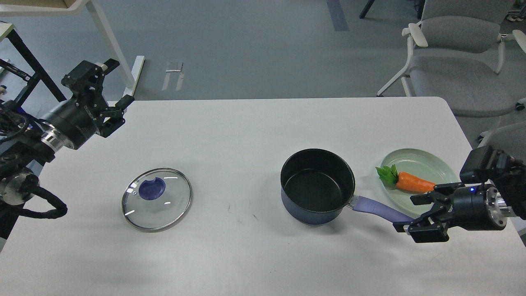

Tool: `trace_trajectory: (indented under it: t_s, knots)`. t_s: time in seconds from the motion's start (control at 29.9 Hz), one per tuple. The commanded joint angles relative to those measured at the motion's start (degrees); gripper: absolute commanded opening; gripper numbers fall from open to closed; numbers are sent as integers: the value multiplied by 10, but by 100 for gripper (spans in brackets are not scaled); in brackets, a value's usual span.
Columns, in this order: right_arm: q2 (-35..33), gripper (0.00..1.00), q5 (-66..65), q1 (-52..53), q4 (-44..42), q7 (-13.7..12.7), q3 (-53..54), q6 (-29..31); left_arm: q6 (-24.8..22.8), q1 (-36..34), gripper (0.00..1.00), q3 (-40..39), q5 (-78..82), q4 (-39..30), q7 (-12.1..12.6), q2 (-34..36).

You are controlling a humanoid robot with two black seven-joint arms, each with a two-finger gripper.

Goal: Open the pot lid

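The dark blue pot stands uncovered on the white table, its black inside empty. Its lavender handle points right and toward me. The glass lid with its purple-blue knob lies flat on the table, well to the left of the pot. My right gripper is open, its two fingers on either side of the handle's end without visibly clamping it. My left gripper is open and empty, raised above the table's far left corner, away from the lid.
A pale green plate with a toy carrot lies right of the pot, just behind my right gripper. The table's edge runs close on the right. A grey chair stands beyond the far right corner.
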Motion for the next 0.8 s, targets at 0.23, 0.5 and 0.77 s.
trace_trajectory:
  t_s: [0.23,0.5,0.77]
  knots:
    - [-5,98,441,33,-15,0,18,-10,-45,11,99,-37,-77,32,89,-58]
    - [50,98,826,23,-77,0,17,-61,-55,52,99,-78,-76,41,90,-87]
    - [176,99,1043,3,-226,0,21,-128,-51,102,99,-117,-69,50,91,-124]
